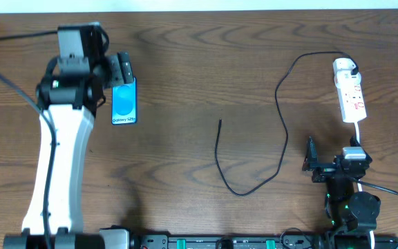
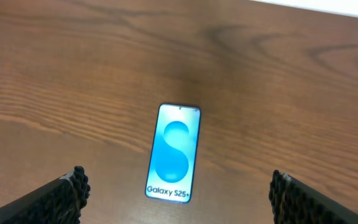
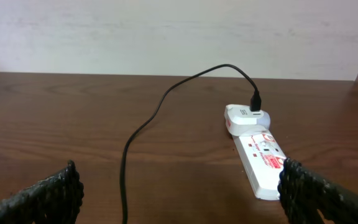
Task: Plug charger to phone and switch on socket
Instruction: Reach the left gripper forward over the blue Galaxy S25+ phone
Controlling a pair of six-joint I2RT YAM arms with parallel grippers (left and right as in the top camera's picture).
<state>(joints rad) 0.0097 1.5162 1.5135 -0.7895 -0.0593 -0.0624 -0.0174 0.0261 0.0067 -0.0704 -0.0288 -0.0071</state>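
Left gripper is high up, jaws wide apart and empty, with the phone flat on the table below and just ahead, centred between them. Its long axis points straight away from the fingers, "Galaxy S25+" end nearest. The right gripper is spread open and empty too, with the socket ahead to its right. The charger tip sits mid-table between the 2 arms, well apart from the phone, so I'd guess either arm could fetch it.

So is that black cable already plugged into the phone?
No, the plug tip of the charger lies loose on the table, well apart from the phone.
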